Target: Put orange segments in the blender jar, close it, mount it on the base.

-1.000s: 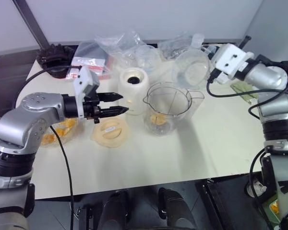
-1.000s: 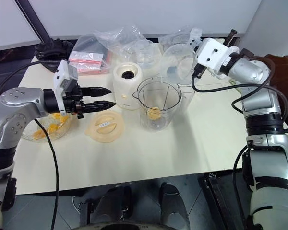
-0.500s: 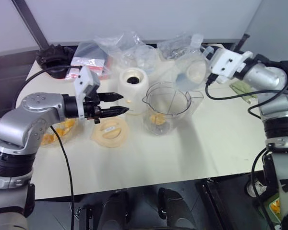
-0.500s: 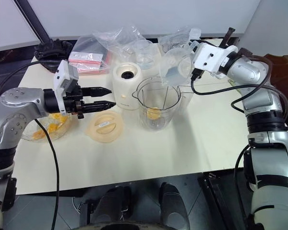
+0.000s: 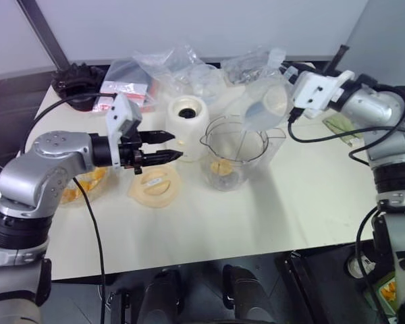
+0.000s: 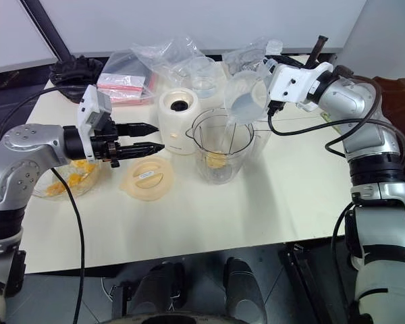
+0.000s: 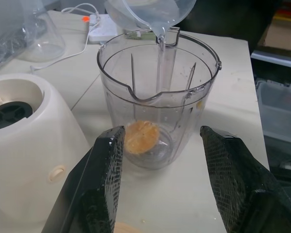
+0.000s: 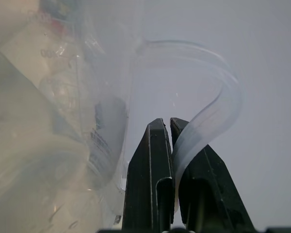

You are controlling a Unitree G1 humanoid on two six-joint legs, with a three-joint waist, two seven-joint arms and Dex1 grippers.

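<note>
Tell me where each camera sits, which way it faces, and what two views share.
Left eye, right eye views: on the head, looking down at the clear plastic blender jar; both arms show.
Left wrist view: along the open left gripper toward the same jar and the squat white base.
Right wrist view: along the right gripper, shut on the smaller clear jug's handle.
Shared: head and left wrist views show the jug pouring water into the jar.
</note>
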